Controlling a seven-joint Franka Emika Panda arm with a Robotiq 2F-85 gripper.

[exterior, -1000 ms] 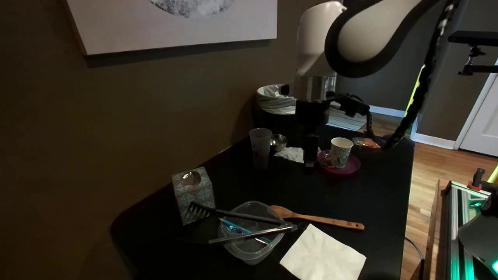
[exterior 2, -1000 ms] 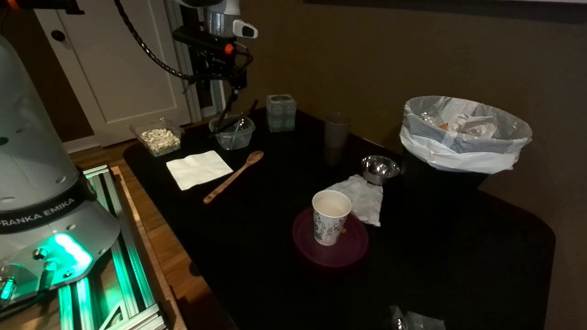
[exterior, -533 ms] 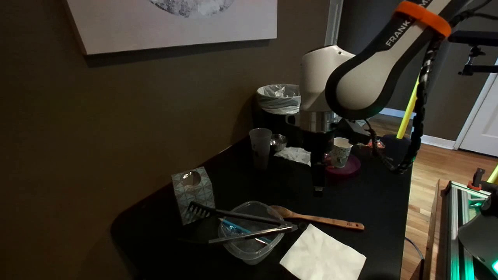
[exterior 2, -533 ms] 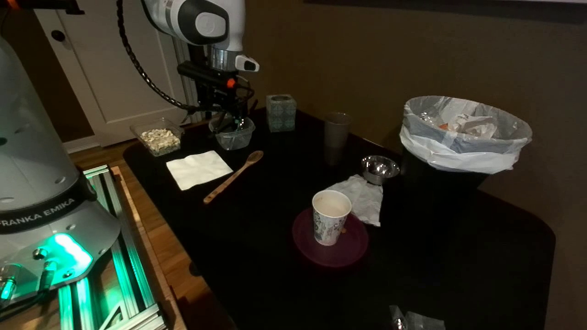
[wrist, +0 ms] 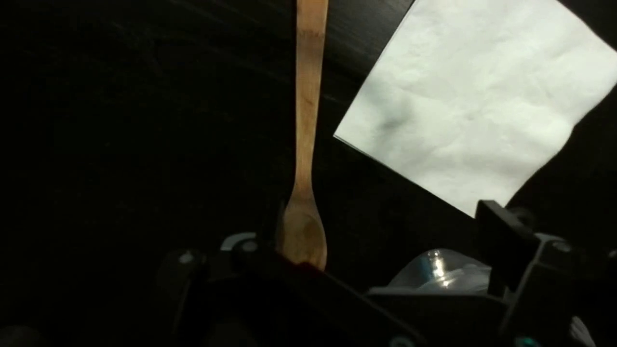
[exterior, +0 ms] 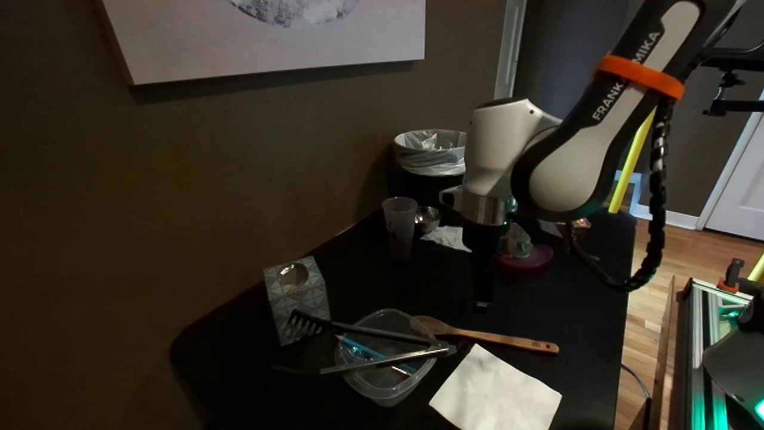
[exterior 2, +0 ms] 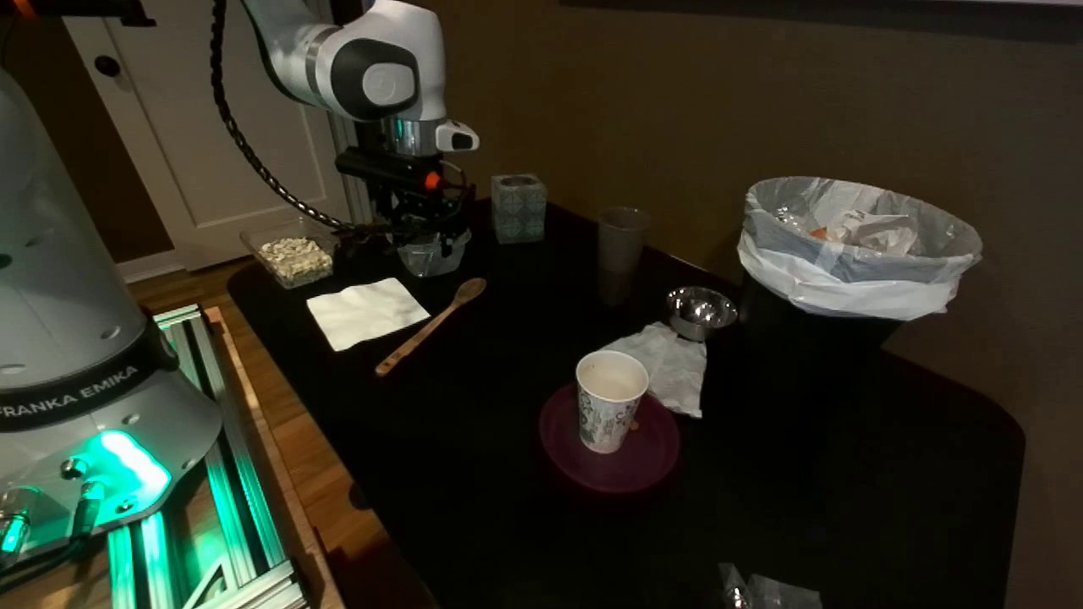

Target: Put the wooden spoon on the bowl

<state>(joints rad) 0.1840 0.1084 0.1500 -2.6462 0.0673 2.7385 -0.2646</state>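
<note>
The wooden spoon (exterior: pixel 498 338) lies flat on the dark table in both exterior views (exterior 2: pixel 431 328). Its head lies beside the clear bowl (exterior: pixel 383 391), which also shows in an exterior view (exterior 2: pixel 436 258). A black fork-like utensil, silvery tongs and a blue utensil lie in or across the bowl. My gripper (exterior: pixel 481 306) is above the table near the spoon, with nothing held. In the wrist view my gripper (wrist: pixel 385 233) stands wide open. The spoon's head (wrist: pixel 303 236) is by the left finger, which hides its tip. The bowl (wrist: pixel 438 272) is mostly hidden behind the gripper.
A white napkin (exterior: pixel 495 388) lies beside the spoon and bowl. A tissue box (exterior: pixel 298 298) stands against the wall side. A tall cup (exterior 2: pixel 622 249), a metal bowl (exterior 2: pixel 700 315), a paper cup (exterior 2: pixel 609 406) on a purple plate and a bin (exterior 2: pixel 854 288) stand further along.
My gripper has come down closer to the table over the last second, near the spoon and bowl. The spoon, bowl and napkin have not moved.
</note>
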